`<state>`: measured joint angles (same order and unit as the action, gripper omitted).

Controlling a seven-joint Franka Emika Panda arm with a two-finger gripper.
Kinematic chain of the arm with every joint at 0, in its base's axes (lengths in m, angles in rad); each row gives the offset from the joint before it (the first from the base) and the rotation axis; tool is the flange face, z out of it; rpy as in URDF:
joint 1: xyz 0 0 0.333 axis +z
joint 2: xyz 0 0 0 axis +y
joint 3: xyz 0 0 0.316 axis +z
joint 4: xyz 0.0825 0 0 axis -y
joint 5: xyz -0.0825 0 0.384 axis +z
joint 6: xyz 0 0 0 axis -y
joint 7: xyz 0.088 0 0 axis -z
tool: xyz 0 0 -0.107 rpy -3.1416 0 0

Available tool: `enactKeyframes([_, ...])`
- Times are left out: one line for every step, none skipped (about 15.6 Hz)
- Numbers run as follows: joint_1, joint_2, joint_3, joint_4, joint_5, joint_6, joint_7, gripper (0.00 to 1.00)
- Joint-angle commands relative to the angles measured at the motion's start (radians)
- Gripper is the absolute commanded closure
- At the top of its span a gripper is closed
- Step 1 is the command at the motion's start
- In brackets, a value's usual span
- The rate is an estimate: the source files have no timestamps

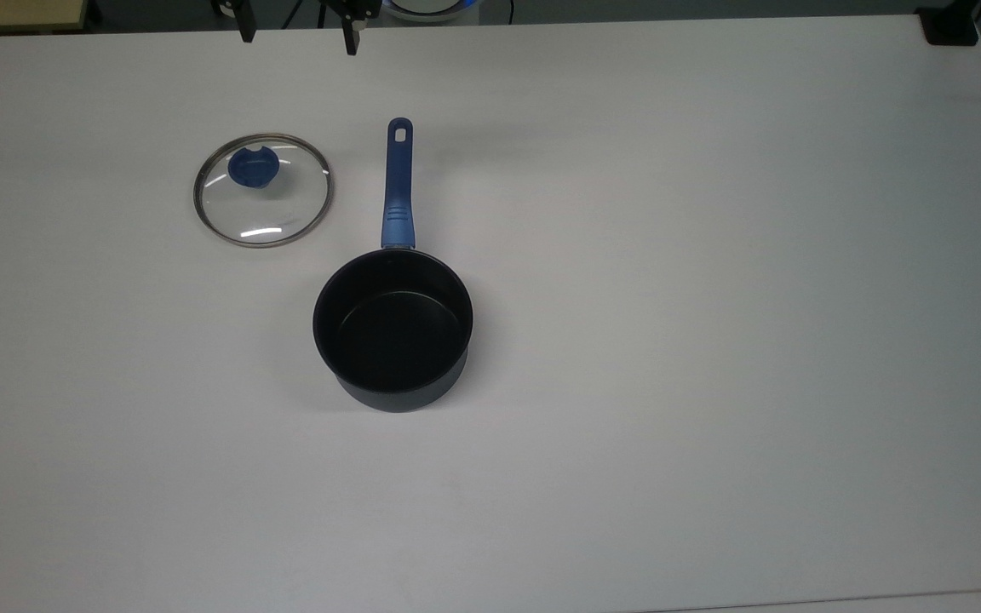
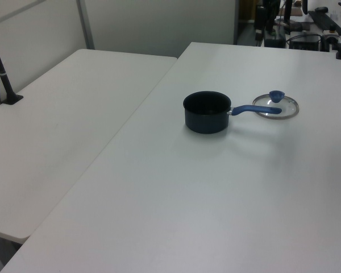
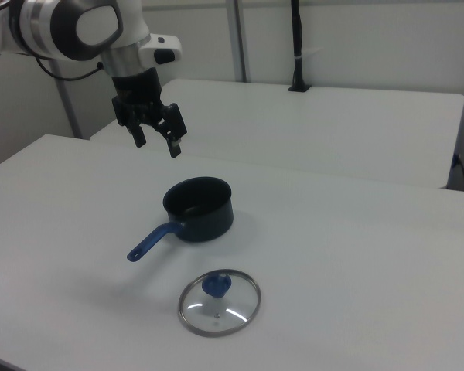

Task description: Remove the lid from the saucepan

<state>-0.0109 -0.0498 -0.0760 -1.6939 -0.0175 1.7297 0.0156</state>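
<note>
On the white table (image 1: 712, 255) the saucepan (image 1: 392, 328) sits uncovered; beside its handle, apart, the lid (image 1: 263, 191) lies flat, knob up, likely set aside; high above, the gripper (image 3: 156, 137) hangs spread and empty.

White counter (image 1: 712, 340) is seen, matte and plain. A second white counter (image 2: 57, 114) is set beside it in the left view, a narrow seam between the two. A black post (image 2: 3, 74) is clamped at the second counter's far edge. Grey partition walls (image 2: 159, 23) are seen behind. A dark block (image 1: 950, 30) is at the top view's upper right corner.
</note>
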Motion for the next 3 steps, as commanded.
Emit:
enactKeyframes([0.031,0.01,-0.002,0.019,-0.012,0.004,-0.04,0.0])
enactKeyframes([0.037,0.013,-0.002,0.017,-0.013,0.005,-0.039,0.0])
enactKeyframes([0.038,0.013,-0.002,0.017,-0.013,0.004,-0.042,0.0])
